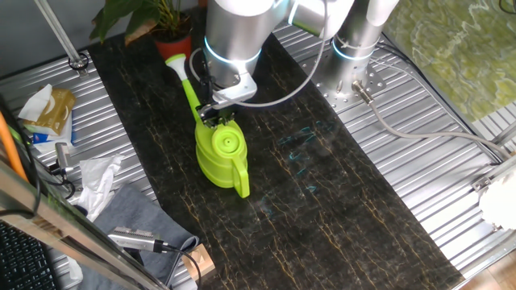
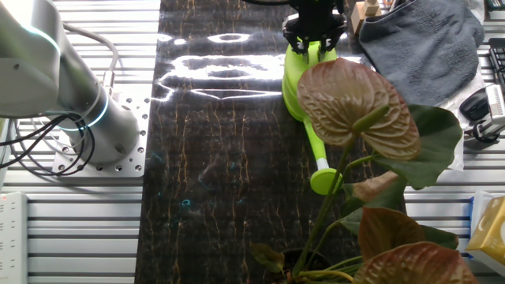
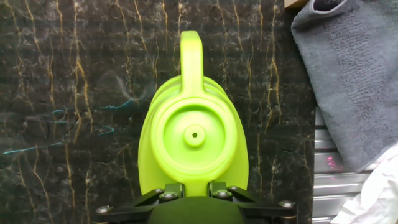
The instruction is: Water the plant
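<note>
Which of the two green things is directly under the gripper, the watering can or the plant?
The lime-green watering can: the gripper sits at its top, whereas the plant stands beyond the spout's end.

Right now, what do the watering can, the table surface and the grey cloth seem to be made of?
Watering can: probably molded plastic, uniform lime green with a smooth, slightly glossy skin.
Table surface: looks like dark stone or a marble-print sheet, with gold veins and glare reflections.
Grey cloth: soft woven fabric, matte, with a fine textured weave and folds.

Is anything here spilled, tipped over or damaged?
Nothing stands out. The watering can is held upright above the dark mat with no puddle visible, and the plant is upright in its pot. The gripper is over the can.
</note>
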`<state>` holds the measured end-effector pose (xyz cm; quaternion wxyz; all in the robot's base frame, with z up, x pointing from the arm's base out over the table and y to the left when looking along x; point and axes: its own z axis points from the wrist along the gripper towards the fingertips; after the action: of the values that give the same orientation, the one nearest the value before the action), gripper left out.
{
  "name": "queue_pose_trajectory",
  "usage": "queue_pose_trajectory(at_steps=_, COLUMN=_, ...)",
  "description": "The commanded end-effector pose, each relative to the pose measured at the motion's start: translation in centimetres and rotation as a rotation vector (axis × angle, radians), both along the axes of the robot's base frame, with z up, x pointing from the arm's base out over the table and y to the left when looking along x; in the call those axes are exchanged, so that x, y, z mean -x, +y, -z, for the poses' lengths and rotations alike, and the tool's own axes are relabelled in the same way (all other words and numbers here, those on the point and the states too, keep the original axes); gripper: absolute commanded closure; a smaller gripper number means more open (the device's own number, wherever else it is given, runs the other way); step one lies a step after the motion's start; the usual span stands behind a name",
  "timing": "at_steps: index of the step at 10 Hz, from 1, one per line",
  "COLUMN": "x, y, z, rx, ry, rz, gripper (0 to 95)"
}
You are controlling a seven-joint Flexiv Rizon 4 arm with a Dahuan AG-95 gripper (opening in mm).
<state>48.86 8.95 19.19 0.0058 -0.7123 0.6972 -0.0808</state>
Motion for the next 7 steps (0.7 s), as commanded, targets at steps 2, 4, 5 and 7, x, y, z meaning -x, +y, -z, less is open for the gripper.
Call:
queue_pose_trajectory(at_steps=2, x=-0.8, y=-0.3, z=-0.2, rx=-0.004, ry=0.006, rz=-0.004, gripper=95.0)
queue_pose_trajectory(at_steps=4, x=-1.5, y=-0.4, z=-0.6, rx=-0.002, ry=0.012, rz=-0.008, gripper=95.0)
queue_pose_trajectory(at_steps=5, x=-1.6, y=-0.5, z=-0.7, rx=-0.002, ry=0.012, rz=-0.009, gripper=95.0)
queue_pose_trajectory(at_steps=7, x=-1.8, y=-0.5, z=-0.8, rx=-0.002, ry=0.013, rz=-0.007, gripper=95.0)
